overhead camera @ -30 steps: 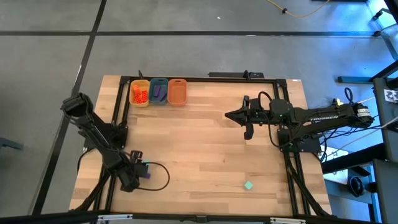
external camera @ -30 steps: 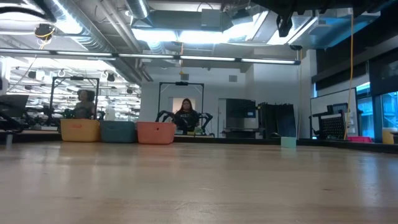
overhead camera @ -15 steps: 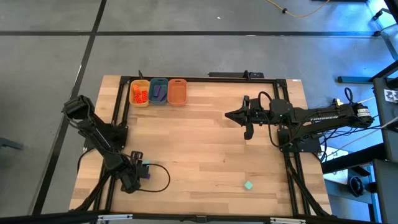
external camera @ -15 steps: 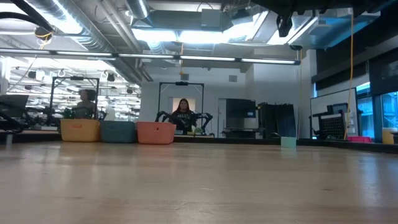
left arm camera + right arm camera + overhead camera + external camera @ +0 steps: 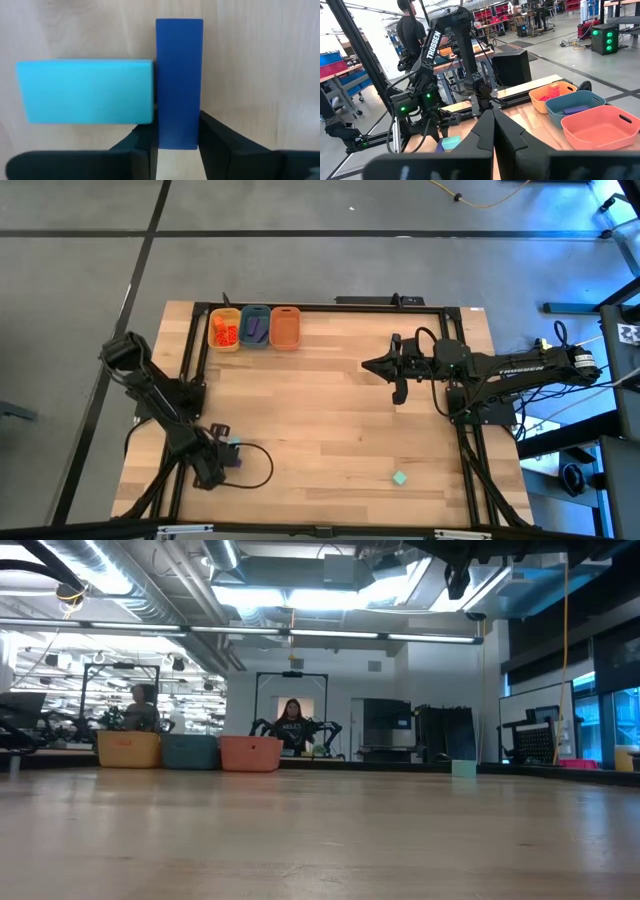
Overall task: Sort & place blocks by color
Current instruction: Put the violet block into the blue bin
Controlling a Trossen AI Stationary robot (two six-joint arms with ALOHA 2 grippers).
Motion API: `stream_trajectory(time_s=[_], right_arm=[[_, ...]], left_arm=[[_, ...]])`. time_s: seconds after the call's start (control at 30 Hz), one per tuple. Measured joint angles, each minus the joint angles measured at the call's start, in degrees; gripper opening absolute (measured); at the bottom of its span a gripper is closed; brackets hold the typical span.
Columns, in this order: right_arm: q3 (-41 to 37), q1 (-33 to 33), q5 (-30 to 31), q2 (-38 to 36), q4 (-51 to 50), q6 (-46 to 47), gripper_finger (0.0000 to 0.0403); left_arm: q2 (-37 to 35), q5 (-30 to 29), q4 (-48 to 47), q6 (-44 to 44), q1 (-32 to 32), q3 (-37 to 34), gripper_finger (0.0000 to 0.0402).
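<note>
1. Left gripper [image 5: 175, 150] is low at the near-left of the surface [image 5: 330, 410], well away from the three tubs at the far edge. Its jaws are clamped on the near end of a purple block [image 5: 179, 82], one finger on each long side. In the wrist view the block looks blue.
2. Key relation: the purple block's long axis runs straight out from the jaws, in line with the fingers, so the grip is across its short width. A mint-teal block [image 5: 85, 91] lies crosswise to it, one end touching the purple block's side. Lifting straight up should clear it; a sideways drag would likely push it.
3. Target by colour: the blue tub [image 5: 255, 327], the middle one of the three, already holds purple pieces. The yellow tub [image 5: 224, 329] holds orange-red pieces. The orange tub [image 5: 286, 327] looks empty.
4. Second mint-teal block [image 5: 399, 478] lies alone at the near-right of the surface, well apart from the tubs. The right arm is nearer to it.
5. Right gripper [image 5: 372, 366] hovers high over the right half of the surface, to the right of the tubs, with its jaws pressed together on nothing.
6. Versus 1.0 s ago: the left arm's raised elbow has shifted slightly in the high view; blocks, tubs and right arm are unchanged. In the low view only a person [image 5: 292, 724] in the room behind has moved a little.
</note>
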Motion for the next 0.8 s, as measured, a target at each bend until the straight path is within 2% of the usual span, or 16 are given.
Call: stream_trajectory(time_s=[0.13, 0.27, 0.37, 0.43, 0.57, 0.7, 0.8], right_arm=[[0.0, 0.0, 0.0, 0.0, 0.0, -0.1, 0.0], [0.0, 0.0, 0.0, 0.0, 0.0, -0.1, 0.0], [0.0, 0.0, 0.0, 0.0, 0.0, -0.1, 0.0], [0.0, 0.0, 0.0, 0.0, 0.0, -0.1, 0.0], [0.0, 0.0, 0.0, 0.0, 0.0, 0.0, 0.0], [0.0, 0.0, 0.0, 0.0, 0.0, 0.0, 0.0], [0.0, 0.0, 0.0, 0.0, 0.4, 0.0, 0.0]], left_arm=[[-4.2, 5.1, 0.1, 0.0, 0.0, -0.2, 0.0094], [-12.4, 12.2, 3.6, 1.7, 0.0, -0.1, 0.0094], [-19.7, 13.1, 7.3, 1.9, 0.2, -0.1, 0.0094], [-24.6, 10.5, 8.3, 2.0, 1.3, 0.0, 0.0094], [-33.1, 1.1, 6.8, 4.4, 7.4, 0.0, 0.0094], [-37.8, -6.5, 7.5, 14.2, 18.7, 1.7, 0.0094], [-39.0, -8.7, 9.0, 24.5, 28.9, 4.5, 0.0094]])
